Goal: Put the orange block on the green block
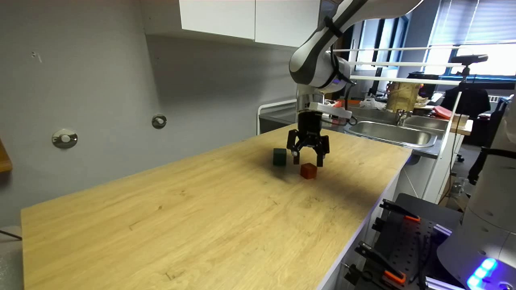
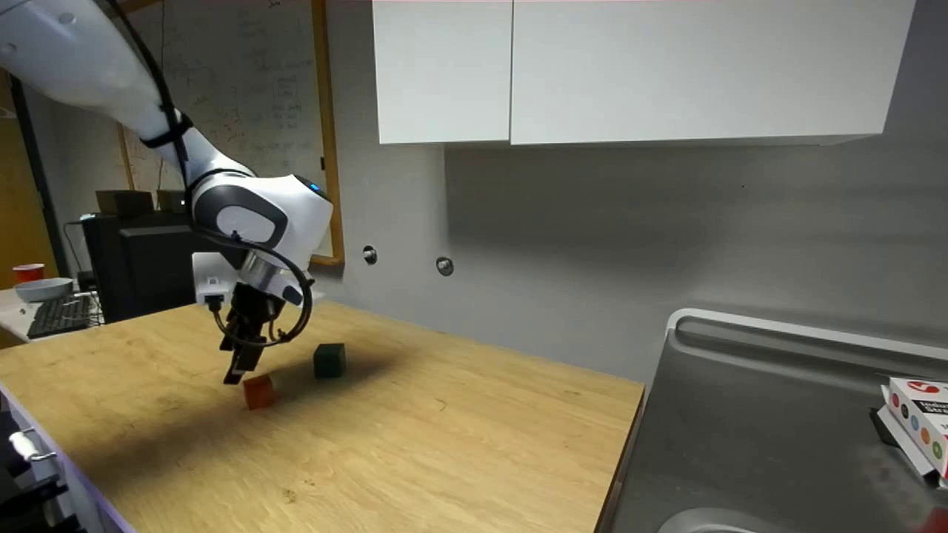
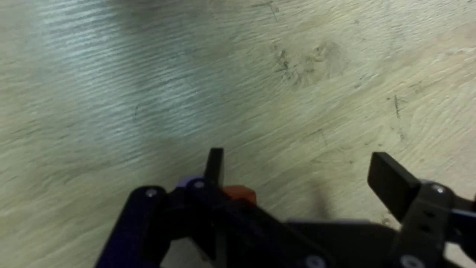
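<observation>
The orange block point(image 1: 308, 171) rests on the wooden table; it also shows in an exterior view point(image 2: 259, 392). The green block point(image 1: 279, 157) stands on the table a short way from it, nearer the wall, and shows too in an exterior view point(image 2: 329, 360). My gripper point(image 1: 308, 160) points down, open and empty, with its fingertips above the table close to the orange block. In the wrist view the gripper point(image 3: 298, 162) has its fingers wide apart. There the orange block point(image 3: 240, 192) is partly hidden behind one finger. The green block is out of the wrist view.
The wooden table point(image 1: 181, 225) runs along a grey wall with white cabinets point(image 1: 219, 18) above. A metal sink point(image 1: 391, 133) lies beyond the table's end. A white box point(image 2: 922, 414) lies on the dark counter point(image 2: 740, 429) beside the table.
</observation>
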`<action>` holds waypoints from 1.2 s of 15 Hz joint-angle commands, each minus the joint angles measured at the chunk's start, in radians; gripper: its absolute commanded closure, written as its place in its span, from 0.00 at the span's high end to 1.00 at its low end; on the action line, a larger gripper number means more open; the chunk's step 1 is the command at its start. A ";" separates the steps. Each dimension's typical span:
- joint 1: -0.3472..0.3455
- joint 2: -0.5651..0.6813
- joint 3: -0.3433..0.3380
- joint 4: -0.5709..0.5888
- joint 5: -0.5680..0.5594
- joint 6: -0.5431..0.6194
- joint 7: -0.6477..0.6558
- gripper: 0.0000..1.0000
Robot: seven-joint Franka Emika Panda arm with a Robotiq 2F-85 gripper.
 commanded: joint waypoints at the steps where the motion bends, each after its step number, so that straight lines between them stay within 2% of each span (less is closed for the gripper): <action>1: -0.022 0.015 -0.008 -0.034 0.058 0.018 -0.025 1.00; 6: -0.042 0.005 -0.023 -0.030 0.048 0.012 -0.001 1.00; 18: -0.025 0.041 -0.043 0.091 -0.132 -0.014 0.205 1.00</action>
